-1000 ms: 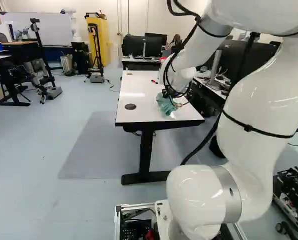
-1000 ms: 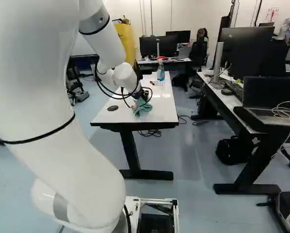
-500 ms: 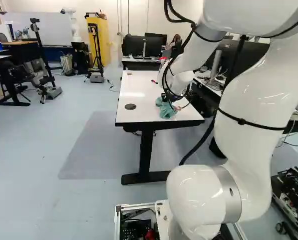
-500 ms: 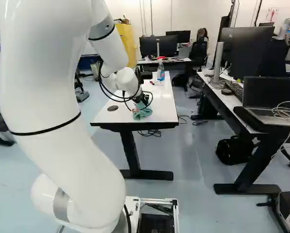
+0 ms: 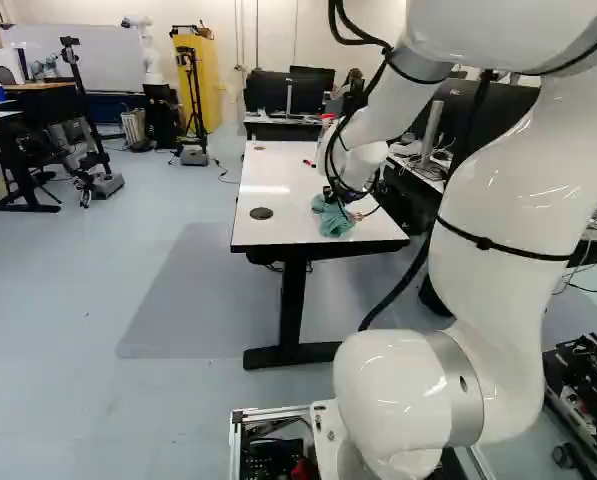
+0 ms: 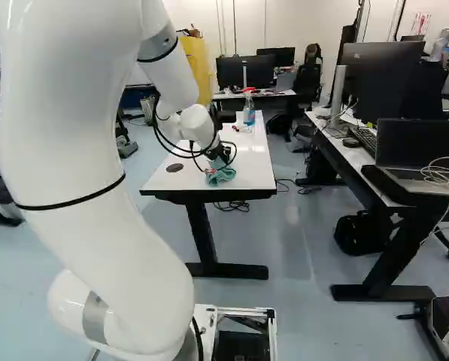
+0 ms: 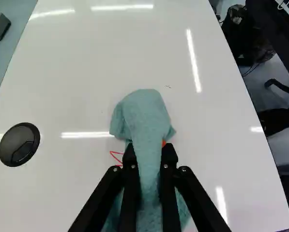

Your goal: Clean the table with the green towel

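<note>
Arm (image 6: 81, 150) arched out, wrist angled down over near end of white table (image 6: 250, 162). Gripper (image 6: 220, 159) clamped on green towel (image 7: 144, 116), bunched on the tabletop. Black grommet (image 7: 19, 144) at gripper's 9 o'clock; red line (image 7: 115, 155) also at 9, closer in, partly hidden. Base views: fingertips obscured by cloth, cables.

Your arm (image 5: 503, 190) is glossy white and rounded, with a silver-grey band (image 5: 464, 412) at the left base view's lower right, thin black ties (image 6: 74, 201), looping black cables (image 5: 359, 41) and a black, screw-dotted gripper (image 6: 220, 154).
</note>
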`<state>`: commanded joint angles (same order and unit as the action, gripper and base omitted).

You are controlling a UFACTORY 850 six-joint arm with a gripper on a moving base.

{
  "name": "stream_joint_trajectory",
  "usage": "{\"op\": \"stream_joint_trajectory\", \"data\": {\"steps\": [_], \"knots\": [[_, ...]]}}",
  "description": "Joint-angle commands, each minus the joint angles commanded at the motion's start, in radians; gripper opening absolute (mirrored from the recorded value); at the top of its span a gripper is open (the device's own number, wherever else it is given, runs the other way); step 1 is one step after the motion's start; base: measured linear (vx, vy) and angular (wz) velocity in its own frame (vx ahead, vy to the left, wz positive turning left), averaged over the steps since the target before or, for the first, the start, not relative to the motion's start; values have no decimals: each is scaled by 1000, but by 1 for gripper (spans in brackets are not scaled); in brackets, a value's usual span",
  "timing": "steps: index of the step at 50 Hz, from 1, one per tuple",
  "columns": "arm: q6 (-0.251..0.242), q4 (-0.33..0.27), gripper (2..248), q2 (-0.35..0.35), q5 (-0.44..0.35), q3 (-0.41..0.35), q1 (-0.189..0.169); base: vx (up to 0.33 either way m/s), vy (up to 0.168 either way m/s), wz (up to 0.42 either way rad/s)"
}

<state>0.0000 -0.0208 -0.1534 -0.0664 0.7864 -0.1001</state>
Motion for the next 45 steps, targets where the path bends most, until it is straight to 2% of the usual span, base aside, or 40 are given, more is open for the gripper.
{"op": "stream_joint_trajectory", "data": {"steps": [31, 45], "knots": [[0, 0, 47, 0, 66, 0, 0, 0, 0, 0], [0, 0, 47, 0, 71, 0, 0, 0, 0, 0]]}}
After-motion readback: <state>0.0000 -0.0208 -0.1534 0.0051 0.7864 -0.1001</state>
